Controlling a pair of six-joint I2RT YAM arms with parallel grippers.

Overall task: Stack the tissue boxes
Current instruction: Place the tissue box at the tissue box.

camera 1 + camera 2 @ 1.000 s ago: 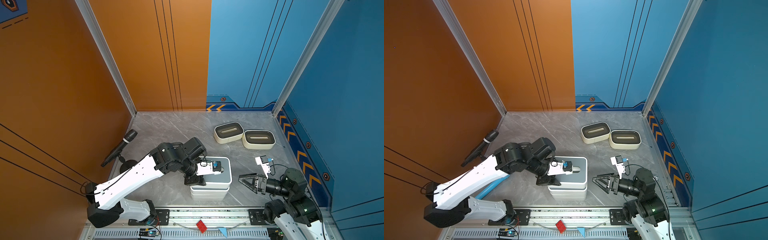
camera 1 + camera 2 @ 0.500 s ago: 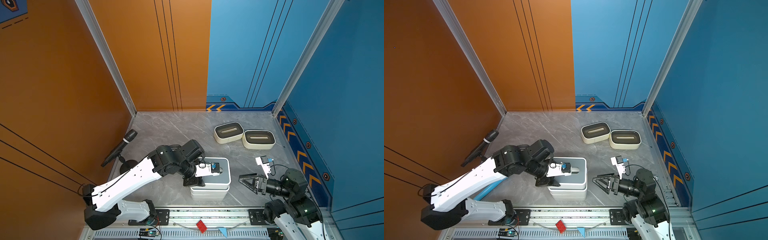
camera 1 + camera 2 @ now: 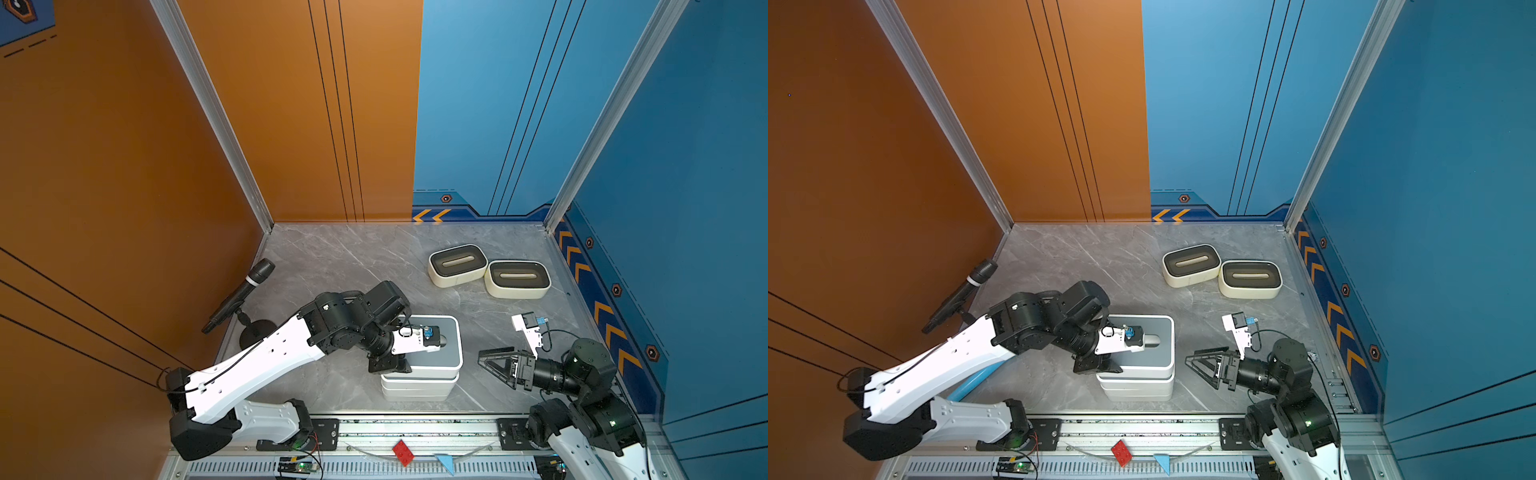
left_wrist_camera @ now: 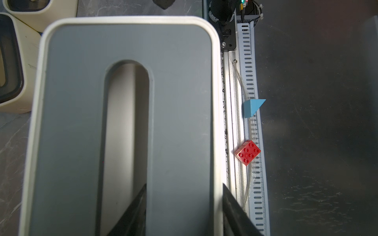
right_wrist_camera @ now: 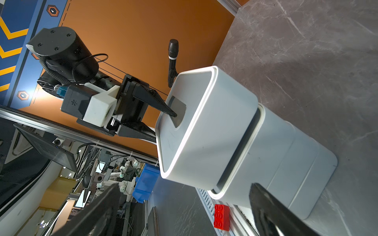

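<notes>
A white tissue box with a grey slotted top (image 3: 451, 345) (image 3: 1163, 345) sits skewed on top of a stack of white tissue boxes (image 3: 417, 388) (image 3: 1138, 390) near the table's front edge. My left gripper (image 3: 388, 365) (image 4: 184, 185) (image 5: 163, 124) is shut on that top box's wall, with one finger in the slot and the other outside. A dark gap shows between this box and the one under it. Two cream tissue boxes with dark-brown tops (image 3: 457, 266) (image 3: 517, 279) lie side by side at the back right. My right gripper (image 3: 494, 370) (image 3: 1200, 368) is open, right of the stack.
A black microphone (image 3: 239, 299) leans on its stand by the orange left wall. A red brick (image 3: 402, 452) and a blue wedge (image 3: 444, 463) lie on the front rail. The back wall is half orange, half blue, and the right wall is blue.
The left arm has sunk a little, and the top box it holds is lower over the stack. The right arm has not moved.
</notes>
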